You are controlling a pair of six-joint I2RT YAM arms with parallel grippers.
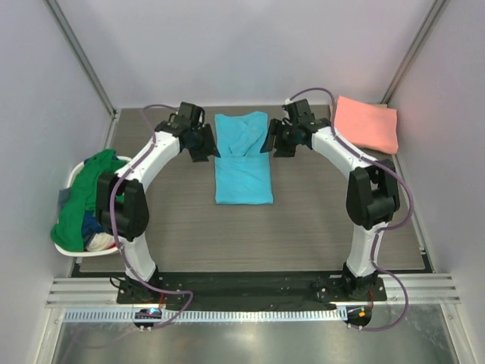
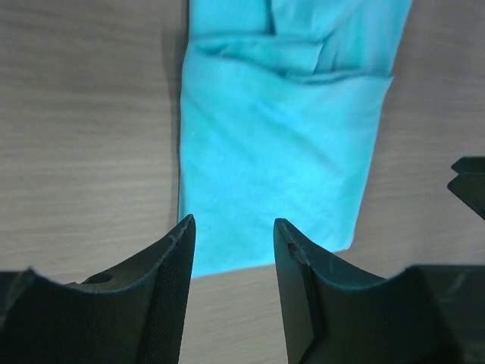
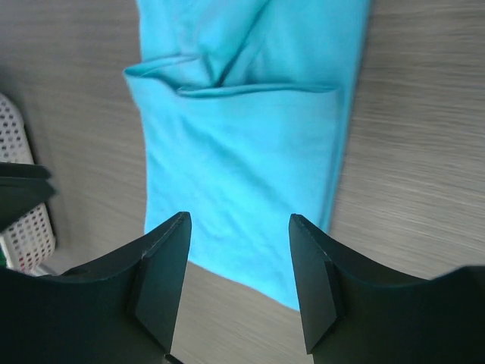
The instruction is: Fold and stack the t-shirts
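Observation:
A sky-blue t-shirt (image 1: pixel 242 157) lies on the table's far middle, folded into a long strip with its sides turned in. It lies in the middle of the left wrist view (image 2: pixel 280 136) and the right wrist view (image 3: pixel 242 144). A folded salmon-pink t-shirt (image 1: pixel 367 123) lies at the far right. Green (image 1: pixel 91 199) and navy shirts are heaped in the basket at the left. My left gripper (image 1: pixel 204 150) is open and empty by the blue shirt's left edge. My right gripper (image 1: pixel 269 145) is open and empty by its right edge. In both wrist views the jaws (image 2: pixel 231 227) (image 3: pixel 239 220) hang above the cloth.
A white plastic basket (image 1: pixel 74 176) with the heaped clothes stands at the table's left edge; its mesh shows in the right wrist view (image 3: pixel 23 197). Grey enclosure walls close in the back and sides. Bare wood-grain tabletop (image 1: pixel 303 227) lies in front of the blue shirt.

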